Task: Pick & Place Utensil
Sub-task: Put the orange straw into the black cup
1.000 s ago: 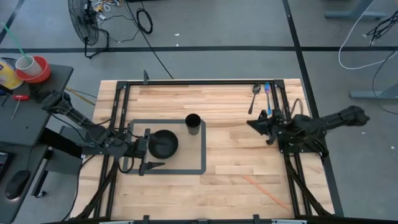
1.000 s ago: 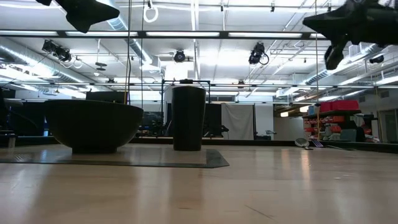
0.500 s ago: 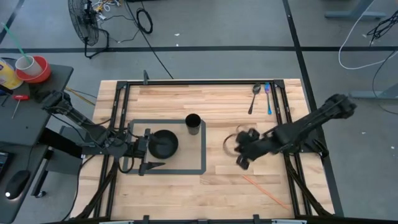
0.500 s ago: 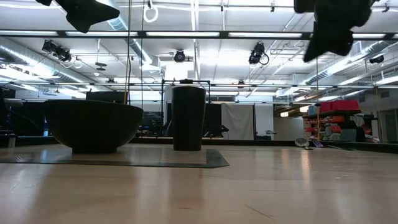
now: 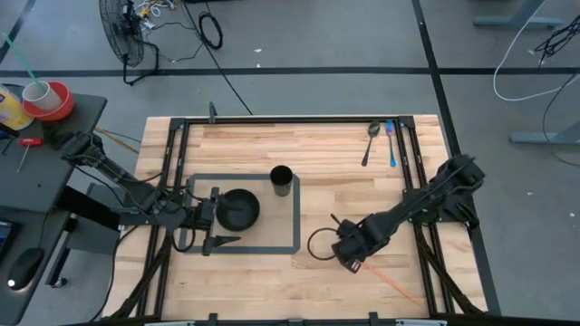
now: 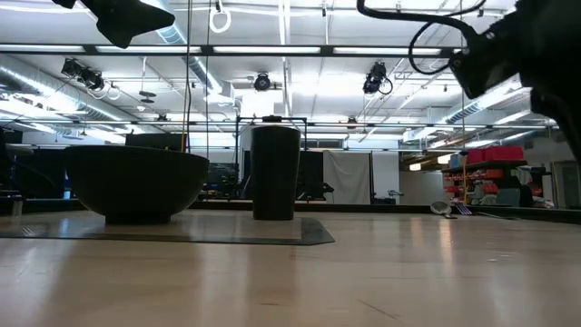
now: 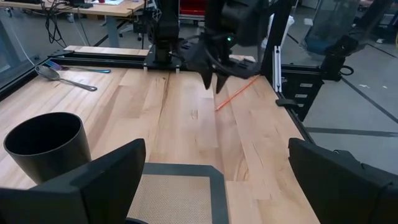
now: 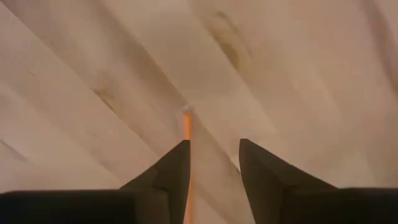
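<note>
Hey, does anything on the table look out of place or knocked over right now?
Nothing is knocked over. The bowl and cup stand upright on the mat. Only the orange stick lies alone, askew near the front edge, under the right gripper.

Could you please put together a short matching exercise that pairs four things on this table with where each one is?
Things:
1. cup
2. bowl
3. spoon
4. orange stick

Places:
A. at the table's far right corner
B. beside the left end effector
C. under the right end effector
D. at the mat's far edge

Pairs: 1-D, 2-B, 3-A, 4-C
</note>
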Controlling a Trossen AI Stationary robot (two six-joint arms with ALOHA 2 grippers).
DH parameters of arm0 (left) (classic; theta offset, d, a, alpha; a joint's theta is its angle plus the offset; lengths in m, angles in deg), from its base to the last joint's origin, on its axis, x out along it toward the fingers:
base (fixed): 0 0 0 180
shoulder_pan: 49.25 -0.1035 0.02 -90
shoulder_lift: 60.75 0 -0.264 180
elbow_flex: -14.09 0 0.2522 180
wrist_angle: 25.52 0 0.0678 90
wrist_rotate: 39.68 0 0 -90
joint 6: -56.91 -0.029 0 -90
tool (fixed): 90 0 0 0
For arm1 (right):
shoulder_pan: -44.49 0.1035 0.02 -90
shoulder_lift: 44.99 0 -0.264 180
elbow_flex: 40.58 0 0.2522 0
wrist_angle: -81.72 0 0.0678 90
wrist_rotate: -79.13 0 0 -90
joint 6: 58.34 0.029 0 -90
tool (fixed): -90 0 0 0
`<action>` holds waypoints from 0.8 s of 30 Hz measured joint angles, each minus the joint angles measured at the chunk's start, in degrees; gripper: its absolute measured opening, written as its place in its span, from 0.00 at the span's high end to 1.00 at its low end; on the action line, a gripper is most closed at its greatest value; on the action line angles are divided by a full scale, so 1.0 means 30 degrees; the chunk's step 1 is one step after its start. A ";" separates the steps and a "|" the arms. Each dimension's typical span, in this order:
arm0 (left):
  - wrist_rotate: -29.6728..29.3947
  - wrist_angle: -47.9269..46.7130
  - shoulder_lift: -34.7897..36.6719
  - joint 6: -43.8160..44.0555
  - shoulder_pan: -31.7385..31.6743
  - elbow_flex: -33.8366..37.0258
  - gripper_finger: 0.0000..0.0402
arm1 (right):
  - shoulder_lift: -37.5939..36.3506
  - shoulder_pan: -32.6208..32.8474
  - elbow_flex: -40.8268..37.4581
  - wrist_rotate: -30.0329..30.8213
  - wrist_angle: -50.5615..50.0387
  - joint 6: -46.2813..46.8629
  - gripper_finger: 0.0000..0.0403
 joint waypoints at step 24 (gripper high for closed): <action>0.0007 0.0002 -0.0007 0.0000 -0.0007 0.0007 0.01 | 0.3457 0.1428 0.0080 -0.0536 0.2285 -0.0719 0.70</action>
